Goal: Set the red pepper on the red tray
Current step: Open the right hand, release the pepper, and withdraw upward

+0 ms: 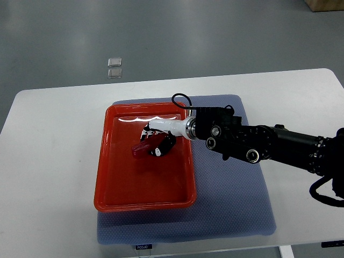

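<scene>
Tabletop [54,134] is white, with a blue-grey mat [236,204] laid across its middle and reaching almost to the near edge. The red tray [115,188] sits on the mat's left part, its left rim hanging slightly past the mat's left edge over bare white surface.

The right arm [279,145] enters from the picture's right edge and crosses above the mat, passing over the tray's right rim. The right hand [158,142] is inside the tray, in its upper middle area, with fingers curled around the red pepper [142,149]. The pepper pokes out to the left of the fingers and lies low against the tray floor (whether it actually touches the floor cannot be told).

Open room: the near half of the tray floor is bare, as is a strip along its left wall. The far rim lies close behind the hand. To the right of the tray, the mat is uncovered beneath the arm. Wide white margins run along the left and right sides of the tabletop.

Two small clear objects [114,67] lie on the grey floor beyond the far edge.
</scene>
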`<state>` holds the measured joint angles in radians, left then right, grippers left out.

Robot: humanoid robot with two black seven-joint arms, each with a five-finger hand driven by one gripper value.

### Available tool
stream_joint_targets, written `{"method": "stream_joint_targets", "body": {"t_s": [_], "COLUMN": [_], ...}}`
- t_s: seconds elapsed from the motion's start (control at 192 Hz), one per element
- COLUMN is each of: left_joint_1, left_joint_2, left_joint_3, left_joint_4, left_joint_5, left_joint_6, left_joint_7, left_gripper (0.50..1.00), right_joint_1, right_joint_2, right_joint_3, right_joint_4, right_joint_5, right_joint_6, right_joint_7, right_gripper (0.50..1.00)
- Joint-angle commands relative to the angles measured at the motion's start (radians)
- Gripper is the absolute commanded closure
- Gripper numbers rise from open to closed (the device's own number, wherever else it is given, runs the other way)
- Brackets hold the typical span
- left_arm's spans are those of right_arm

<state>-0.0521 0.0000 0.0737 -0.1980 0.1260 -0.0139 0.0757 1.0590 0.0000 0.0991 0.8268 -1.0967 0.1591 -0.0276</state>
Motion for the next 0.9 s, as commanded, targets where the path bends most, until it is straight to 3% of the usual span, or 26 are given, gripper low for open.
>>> {"method": "stream_joint_targets", "body": {"t_s": [0.0,0.047,0.089,0.219,0.49,0.74,0.844,0.896], "left_joint_1": [0.0,0.0,0.0,0.0,0.0,0.0,0.0,0.0], "left_joint_2": [0.0,0.0,0.0,0.0,0.0,0.0,0.0,0.0], "left_joint_3": [0.0,-0.002,-0.002,-0.003,-0.005,-0.003,-0.002,-0.002], "left_joint_4": [0.0,0.0,0.002,0.002,0.003,0.002,0.002,0.0], "left_joint_5": [0.0,0.0,0.0,-0.002,0.0,-0.002,0.0,-0.002], "left_joint_6": [0.0,0.0,0.0,0.0,0.0,0.0,0.0,0.0], "left_joint_7": [-0.001,0.001,-0.001,-0.001,-0.001,-0.001,-0.001,0.001], "left_gripper": [0.5,0.5,0.5,0.5,0.5,0.5,0.5,0.5], "right_joint_1": [-0.001,-0.001,0.001,0.003,0.006,-0.108,-0.215,-0.272], "right_joint_2": [0.0,0.0,0.0,0.0,0.0,-0.015,-0.003,-0.003], "right_joint_3": [0.002,0.007,0.011,0.021,0.175,0.565,0.778,0.864], "right_joint_4": [0.0,0.0,0.0,0.002,0.009,0.011,0.011,0.009], "right_joint_5": [0.001,0.008,0.009,0.017,0.052,0.325,0.511,0.626], "right_joint_6": [-0.001,-0.001,-0.001,0.0,0.008,0.0,0.007,0.014], "right_joint_7": [0.0,0.005,0.011,0.014,0.015,0.054,0.109,0.15], "right_gripper": [0.897,0.795,0.74,0.646,0.642,0.642,0.636,0.595]}}
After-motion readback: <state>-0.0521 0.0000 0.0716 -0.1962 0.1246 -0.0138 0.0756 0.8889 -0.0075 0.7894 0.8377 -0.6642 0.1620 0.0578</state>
